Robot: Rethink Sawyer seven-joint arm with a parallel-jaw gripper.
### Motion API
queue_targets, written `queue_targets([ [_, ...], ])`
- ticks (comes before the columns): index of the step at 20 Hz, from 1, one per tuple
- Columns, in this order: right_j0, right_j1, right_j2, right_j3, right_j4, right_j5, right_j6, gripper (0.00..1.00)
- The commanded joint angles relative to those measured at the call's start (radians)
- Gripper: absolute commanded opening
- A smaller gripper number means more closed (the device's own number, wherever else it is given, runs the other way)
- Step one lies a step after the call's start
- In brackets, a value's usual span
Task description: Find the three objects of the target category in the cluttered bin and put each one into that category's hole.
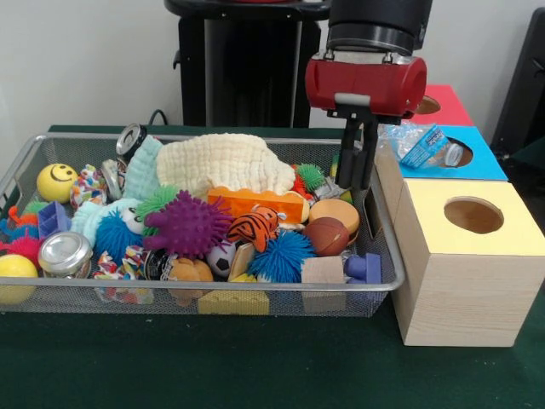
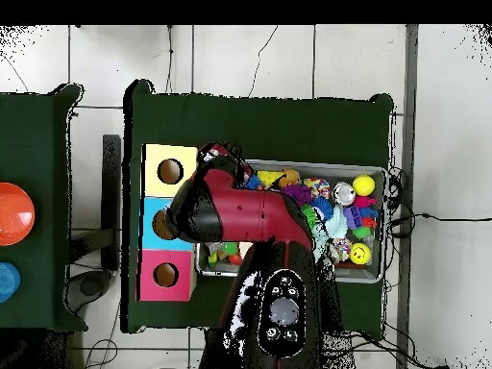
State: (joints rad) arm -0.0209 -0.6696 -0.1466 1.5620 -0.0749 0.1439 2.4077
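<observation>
Hiding tool (image 1: pixel 358 175) tips behind bin (image 1: pixel 385 256) clutter

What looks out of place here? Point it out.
A crumpled plastic bottle lies on top of the blue box, beside its hole rather than down in it. The tool hangs just left of it, above the bin's right end.

— What sits beside the wire bin (image 1: pixel 387 281)?

— Three wooden boxes in a row along its side, each with a round hole on top: yellow-topped box (image 1: pixel 471 256) nearest, blue-topped box (image 1: pixel 473 158) behind it, red-topped box (image 1: pixel 443 104) farthest.

— Anything on them?

— A crumpled plastic bottle (image 1: pixel 423 146) lies on the blue one, by its hole.
</observation>
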Motion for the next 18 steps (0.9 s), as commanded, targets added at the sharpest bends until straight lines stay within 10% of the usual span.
queue_targets([
  [1, -0.022, 0.03, 0.128, 0.077, -0.074, -0.026, -0.001, 0.0],
  [18, -0.007, -0.033, 0.146, 0.133, -0.042, 0.108, 0.028, 0.0],
])
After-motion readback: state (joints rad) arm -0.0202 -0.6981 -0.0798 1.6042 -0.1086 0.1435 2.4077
